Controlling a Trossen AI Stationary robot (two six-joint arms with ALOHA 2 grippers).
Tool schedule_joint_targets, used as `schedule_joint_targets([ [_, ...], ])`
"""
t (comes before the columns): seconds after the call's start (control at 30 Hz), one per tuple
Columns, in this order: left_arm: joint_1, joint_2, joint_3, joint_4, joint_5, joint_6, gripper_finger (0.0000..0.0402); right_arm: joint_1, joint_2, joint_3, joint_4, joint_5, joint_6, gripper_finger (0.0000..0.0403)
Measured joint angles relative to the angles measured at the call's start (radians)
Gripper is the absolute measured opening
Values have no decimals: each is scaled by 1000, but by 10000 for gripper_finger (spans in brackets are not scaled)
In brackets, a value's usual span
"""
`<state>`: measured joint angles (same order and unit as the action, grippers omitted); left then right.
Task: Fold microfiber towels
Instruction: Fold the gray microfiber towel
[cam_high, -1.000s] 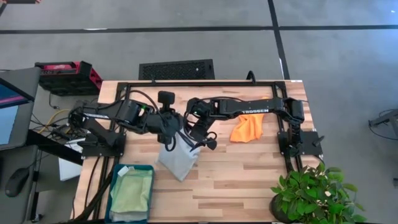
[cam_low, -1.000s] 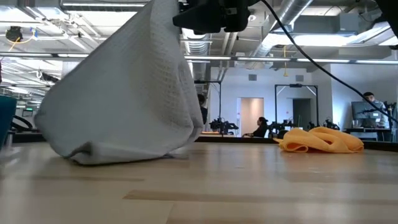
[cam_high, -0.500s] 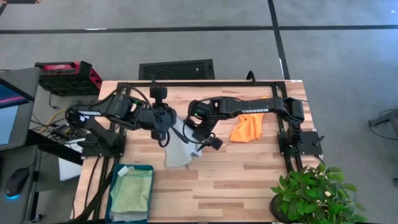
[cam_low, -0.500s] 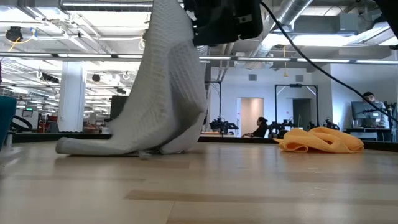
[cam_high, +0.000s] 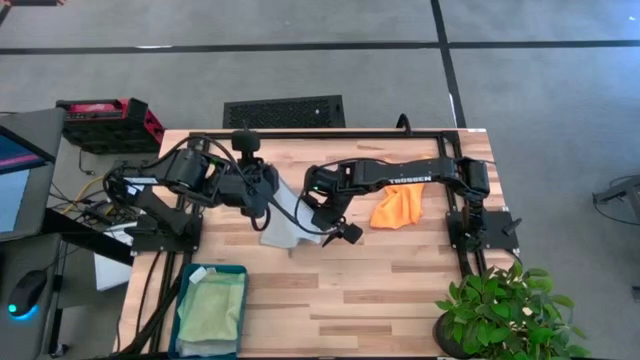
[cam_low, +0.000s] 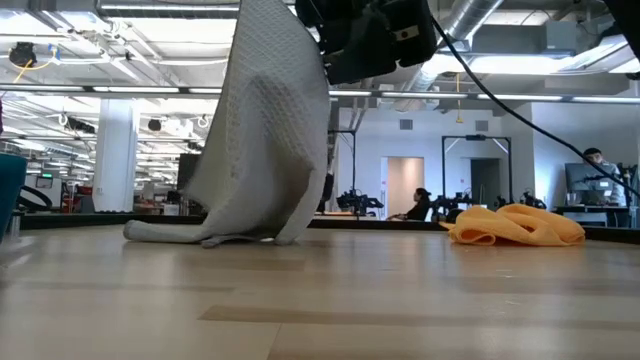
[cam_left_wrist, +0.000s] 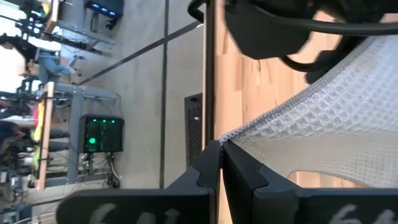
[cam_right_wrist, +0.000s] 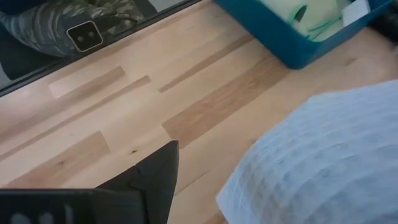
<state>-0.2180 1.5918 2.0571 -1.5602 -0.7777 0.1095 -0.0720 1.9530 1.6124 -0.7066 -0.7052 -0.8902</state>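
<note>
At the table's near-left corner a teal bin (cam_high: 211, 312) holds a folded green towel (cam_high: 212, 308). Behind it, toward mid-table, the left gripper (cam_left_wrist: 219, 163) is clamped on a corner of the grey towel (cam_low: 265, 130), lifting it so it hangs as a tall drape with its lower edge resting on the wood. Just beside the towel, the right gripper (cam_high: 337, 222) hovers with fingers spread, holding nothing. Farther right, under the right arm, lies the crumpled orange towel (cam_high: 396, 208). People show in the room beyond.
</note>
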Motion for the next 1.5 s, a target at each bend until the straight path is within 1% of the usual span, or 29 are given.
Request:
schedule_joint_targets([
  [0.13, 0, 1, 24, 2, -13, 0, 0, 0, 0, -22, 3, 2, 2, 244],
  [0.3, 0, 1, 91, 2, -22, 2, 0, 0, 0, -28, 5, 4, 31, 244],
  [0.4, 0, 1, 139, 2, -45, 2, 0, 0, 0, -28, 7, 4, 35, 244],
  [0.6, 0, 1, 197, 2, -77, 2, 0, 0, 0, -28, 8, 5, 100, 244],
  [0.87, 0, 0, 226, 1, -102, 13, 0, 0, 0, -28, 4, 7, 196, 244],
  [0.93, 0, 0, 226, -5, -101, 13, 0, 0, 0, -28, 4, 7, 221, 238],
  [1.0, 0, 0, 226, -11, -101, 12, 0, 0, 0, -28, 4, 15, 242, 221],
  [1.07, 0, 0, 226, -11, -101, 12, 0, 0, 0, -28, 2, 51, 265, 193],
  [1.17, 0, 0, 226, -11, -101, 12, 0, 0, 0, -28, -10, 108, 281, 133],
  [1.3, 0, 0, 225, -11, -100, 10, 0, -9, 0, -28, -32, 114, 282, 39],
  [1.33, 0, 0, 225, -11, -95, 9, 0, -9, 0, -28, -39, 114, 281, 21],
  [1.37, 0, 0, 225, -11, -84, 2, 0, -11, 0, -28, -45, 118, 281, 13],
  [1.4, 0, 0, 225, -11, -67, -8, 0, -14, 0, -28, -50, 131, 282, 13],
  [1.5, 0, 0, 225, -11, -3, -40, 0, -25, -7, -28, -80, 180, 290, 23],
])
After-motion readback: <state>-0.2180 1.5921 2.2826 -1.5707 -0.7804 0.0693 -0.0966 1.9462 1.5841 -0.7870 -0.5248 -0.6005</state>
